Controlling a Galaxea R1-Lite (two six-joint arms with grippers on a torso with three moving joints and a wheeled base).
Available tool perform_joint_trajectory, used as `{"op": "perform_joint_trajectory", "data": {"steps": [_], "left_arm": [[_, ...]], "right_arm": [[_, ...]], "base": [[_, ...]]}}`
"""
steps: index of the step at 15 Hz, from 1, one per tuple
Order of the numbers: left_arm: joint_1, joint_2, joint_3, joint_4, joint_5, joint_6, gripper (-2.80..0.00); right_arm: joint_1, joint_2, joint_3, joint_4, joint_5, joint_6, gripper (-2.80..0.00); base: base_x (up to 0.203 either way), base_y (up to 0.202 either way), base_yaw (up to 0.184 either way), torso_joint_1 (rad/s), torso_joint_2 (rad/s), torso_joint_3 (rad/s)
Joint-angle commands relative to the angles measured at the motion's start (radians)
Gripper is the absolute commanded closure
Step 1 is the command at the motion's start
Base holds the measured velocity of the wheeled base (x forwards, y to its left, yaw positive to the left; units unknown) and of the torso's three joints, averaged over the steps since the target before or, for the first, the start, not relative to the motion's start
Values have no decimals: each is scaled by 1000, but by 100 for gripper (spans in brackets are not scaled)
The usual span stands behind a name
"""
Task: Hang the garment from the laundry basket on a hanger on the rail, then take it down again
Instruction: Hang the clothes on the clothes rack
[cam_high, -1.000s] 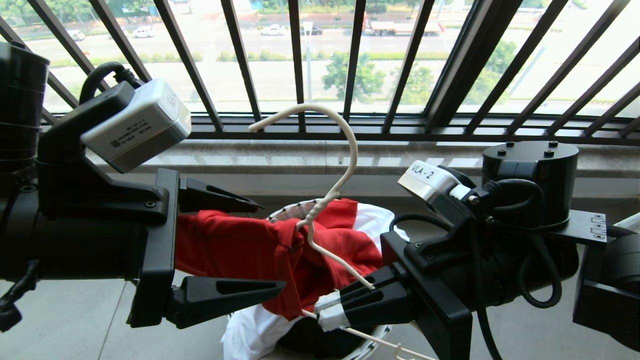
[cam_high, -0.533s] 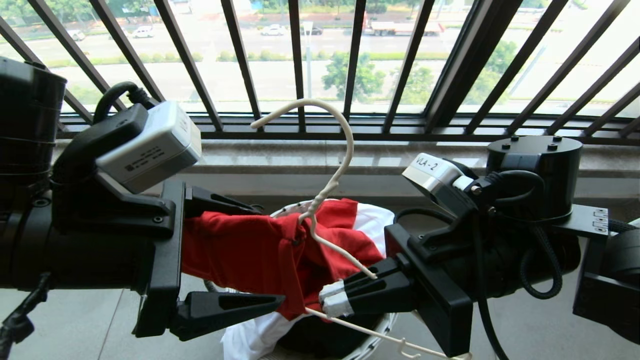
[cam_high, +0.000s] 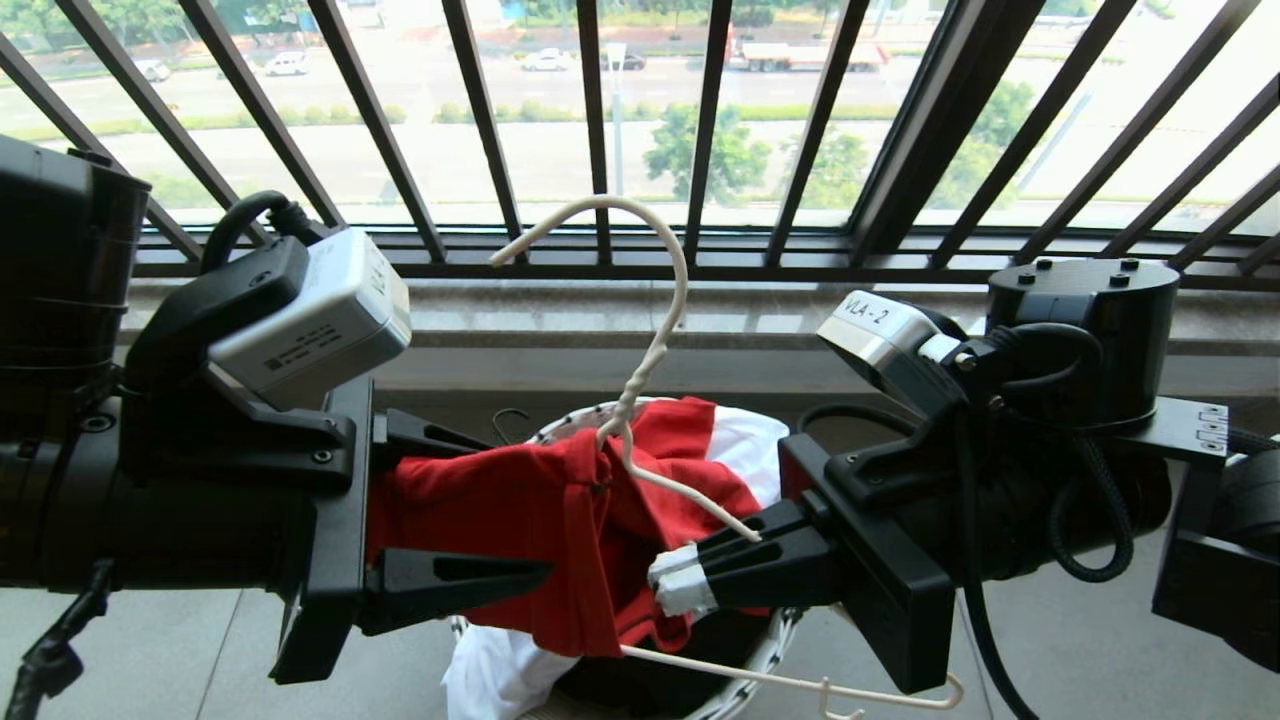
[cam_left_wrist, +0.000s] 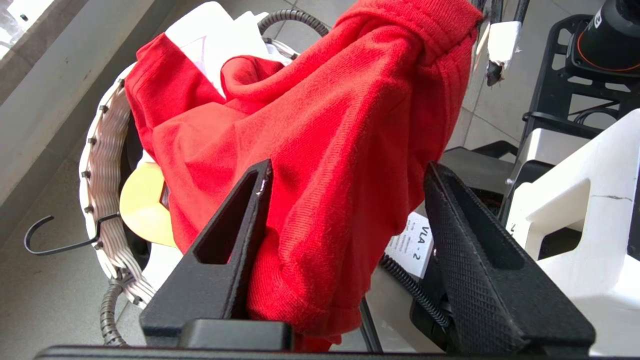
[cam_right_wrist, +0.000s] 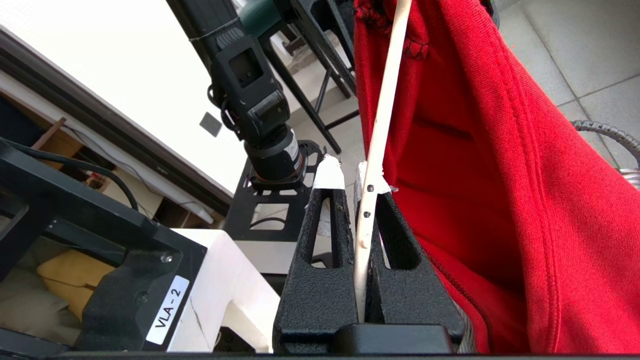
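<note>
The red garment (cam_high: 520, 520) is bunched on the cream-white wire hanger (cam_high: 683, 290), draped over the round white laundry basket (cam_high: 765, 650). My left gripper (cam_high: 520, 505) is open around the shirt's hanging fold (cam_left_wrist: 320, 150). The cloth lies against one finger, with a gap to the other. My right gripper (cam_high: 668, 585), with white-taped tips, is shut on the hanger's wire (cam_right_wrist: 380, 115) beside the red cloth (cam_right_wrist: 475, 175). The hook stands upright between the two arms. The rail is out of view.
A black balustrade (cam_high: 600, 120) and a stone sill (cam_high: 600, 320) stand right behind the basket. White clothing (cam_high: 500, 670) spills from the basket, and a dark wire hook (cam_left_wrist: 50, 245) pokes over its woven rim (cam_left_wrist: 102, 175). Grey tiled floor (cam_high: 150, 640) surrounds it.
The left gripper's jaws have narrowed around the red shirt. The right arm has shifted slightly, moving the hanger and showing more of its lower bar.
</note>
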Motion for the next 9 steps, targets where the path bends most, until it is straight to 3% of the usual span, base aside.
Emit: {"op": "perform_joint_trajectory", "data": {"steps": [1,9], "left_arm": [[0,2,3,3,-4,2,0],[0,1,-2,-11,-2,3,0]], "right_arm": [[-4,-3,-3,-7,4,-1,0],[-15,0,-7,-8,5,1,0]], "base": [[0,0,0,0,0,0],[0,0,0,0,0,0]]}}
